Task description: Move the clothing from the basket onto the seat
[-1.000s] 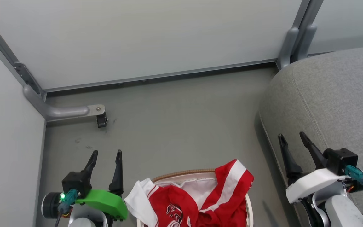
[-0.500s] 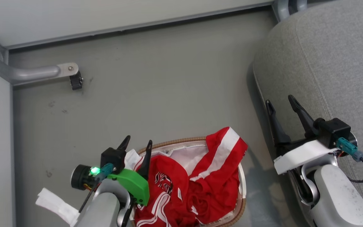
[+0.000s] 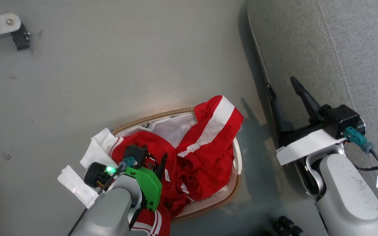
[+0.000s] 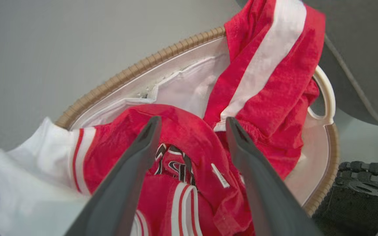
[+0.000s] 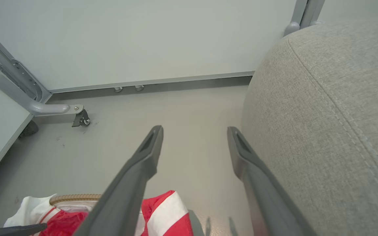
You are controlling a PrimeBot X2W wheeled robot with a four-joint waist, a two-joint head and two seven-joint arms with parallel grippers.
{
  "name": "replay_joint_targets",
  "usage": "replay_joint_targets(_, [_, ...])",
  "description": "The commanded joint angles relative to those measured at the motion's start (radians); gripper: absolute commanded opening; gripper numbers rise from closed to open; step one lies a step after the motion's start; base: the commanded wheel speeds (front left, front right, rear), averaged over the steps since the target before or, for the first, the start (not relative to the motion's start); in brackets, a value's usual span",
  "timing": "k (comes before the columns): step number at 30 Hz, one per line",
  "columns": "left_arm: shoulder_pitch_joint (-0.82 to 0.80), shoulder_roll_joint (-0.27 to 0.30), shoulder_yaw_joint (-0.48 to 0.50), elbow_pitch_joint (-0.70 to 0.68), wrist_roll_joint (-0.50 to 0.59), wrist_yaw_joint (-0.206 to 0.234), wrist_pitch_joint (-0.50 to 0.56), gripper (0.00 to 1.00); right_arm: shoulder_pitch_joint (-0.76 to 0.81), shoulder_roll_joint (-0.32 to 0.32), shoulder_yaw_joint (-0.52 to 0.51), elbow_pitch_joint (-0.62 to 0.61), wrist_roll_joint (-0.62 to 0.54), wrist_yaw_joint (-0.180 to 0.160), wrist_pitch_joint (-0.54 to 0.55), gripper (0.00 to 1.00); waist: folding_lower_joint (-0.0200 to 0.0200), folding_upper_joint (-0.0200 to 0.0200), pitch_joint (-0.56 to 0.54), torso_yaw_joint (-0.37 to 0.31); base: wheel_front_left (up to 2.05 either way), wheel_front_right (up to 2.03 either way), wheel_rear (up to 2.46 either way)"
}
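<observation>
The basket (image 3: 149,116) stands on the grey floor, and its brown woven rim (image 4: 136,68) runs around a white lining. The red and white clothing (image 3: 205,144) is heaped inside; a striped piece hangs over the far rim and a white sleeve spills over the left rim. My left gripper (image 3: 153,160) hovers open just above the heap, its fingers straddling the printed crest on the clothing (image 4: 176,131), gripping nothing. My right gripper (image 3: 280,82) is open and empty at the left edge of the grey seat (image 3: 323,49). In the right wrist view the right gripper (image 5: 194,129) points at bare floor beside the seat (image 5: 323,114).
A metal frame foot with a small caster (image 5: 80,118) stands on the floor at the far left, below pale wall panels (image 5: 143,42). A dark ribbed wheel-like part (image 4: 363,183) sits close to the basket's near right side. Open floor lies between basket and wall.
The head camera has tilted down, so the scene slid up the picture. My left gripper has moved from beside the basket to over the clothing. Both grippers stay open.
</observation>
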State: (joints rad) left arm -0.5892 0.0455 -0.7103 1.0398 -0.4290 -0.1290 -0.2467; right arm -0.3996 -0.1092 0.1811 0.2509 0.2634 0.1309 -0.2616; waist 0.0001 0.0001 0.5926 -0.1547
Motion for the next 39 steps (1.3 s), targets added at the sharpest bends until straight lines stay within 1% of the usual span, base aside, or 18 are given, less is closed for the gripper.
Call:
replay_joint_targets(1, [-0.036,0.008,-0.013,0.020,-0.020,-0.003,0.009,1.00,-0.018,0.004,0.003,-0.007,0.004,0.000,-0.005,1.00,-0.0001,-0.0001,0.120,-0.075,0.00,0.00,0.00])
replay_joint_targets(4, [-0.064,0.008,-0.081,0.052,-0.047,-0.003,0.056,1.00,-0.029,0.008,-0.001,-0.015,0.011,0.000,-0.005,1.00,-0.0001,-0.0001,0.162,-0.080,0.00,0.00,0.00])
replay_joint_targets(6, [-0.082,0.010,-0.106,0.070,-0.068,-0.003,0.085,1.00,-0.031,0.015,-0.011,-0.017,0.027,0.000,-0.005,1.00,-0.0001,-0.0001,0.186,-0.082,0.00,0.00,0.00])
replay_joint_targets(9, [-0.099,0.008,-0.122,0.111,-0.097,-0.003,0.116,1.00,-0.036,0.016,-0.007,-0.021,0.027,0.000,-0.005,1.00,-0.0001,-0.0001,0.209,-0.086,0.00,0.00,0.00])
replay_joint_targets(12, [-0.117,0.008,-0.128,0.149,-0.118,0.006,0.147,1.00,-0.047,0.019,-0.002,-0.024,0.029,0.000,-0.005,1.00,-0.0001,-0.0001,0.235,-0.095,0.00,0.00,0.00])
replay_joint_targets(19, [-0.154,0.009,-0.147,0.194,-0.150,0.041,0.200,1.00,-0.062,0.032,0.008,-0.019,0.045,0.000,-0.005,1.00,-0.0001,-0.0001,0.284,-0.118,0.00,0.00,0.00])
replay_joint_targets(27, [-0.203,0.008,-0.154,0.222,-0.160,0.067,0.199,1.00,-0.076,0.040,0.010,-0.020,0.050,0.000,-0.005,1.00,-0.0001,-0.0001,0.326,-0.132,0.00,0.00,0.00])
replay_joint_targets(32, [-0.218,0.008,-0.147,0.231,-0.179,0.056,0.193,1.00,-0.084,0.045,0.016,-0.015,0.053,0.000,-0.005,1.00,-0.0001,-0.0001,0.336,-0.139,0.00,0.00,0.00])
replay_joint_targets(33, [-0.219,0.008,-0.146,0.233,-0.183,0.051,0.183,0.61,-0.086,0.045,0.018,-0.013,0.054,0.000,-0.005,1.00,-0.0001,-0.0001,0.337,-0.141,0.00,0.00,0.00])
replay_joint_targets(34, [-0.220,0.008,-0.143,0.233,-0.187,0.049,0.174,0.00,-0.088,0.047,0.020,-0.011,0.055,0.000,-0.005,1.00,-0.0001,-0.0001,0.335,-0.143,0.00,0.00,0.00])
replay_joint_targets(36, [-0.206,0.008,-0.145,0.237,-0.195,0.041,0.178,0.00,-0.089,0.049,0.021,-0.006,0.059,0.000,-0.005,1.00,-0.0001,-0.0001,0.324,-0.146,0.00,0.00,0.00])
replay_joint_targets(39, [-0.180,0.008,-0.144,0.241,-0.206,0.032,0.154,0.00,-0.088,0.052,0.020,0.002,0.063,0.000,-0.005,1.00,-0.0001,-0.0001,0.290,-0.151,0.00,0.00,0.00])
